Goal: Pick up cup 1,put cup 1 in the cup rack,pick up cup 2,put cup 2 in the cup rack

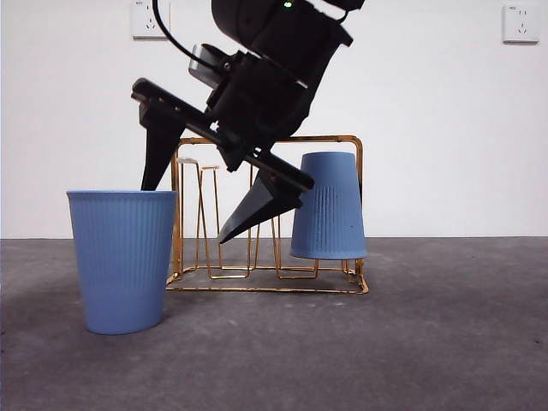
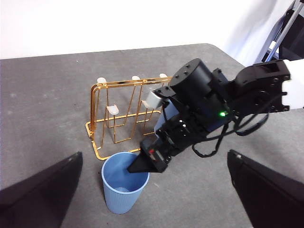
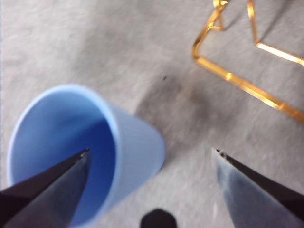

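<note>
Straddling the near rim of the upright cup [image 1: 122, 257] left of the rack [image 1: 347, 141], right gripper [image 3: 149, 152] has jaws wide apart, one tip inside, holding nothing. Other cup [image 1: 329, 205] hangs inverted on the rack's right peg. Risk: closing off-centre could tip the light cup; left gripper [image 2: 152, 164] waits, spread, empty.

Front view sat low, level across the table [image 1: 445, 342]; left wrist looked down from afar, right wrist close; all shared the cup rack [image 1: 351, 141].
</note>
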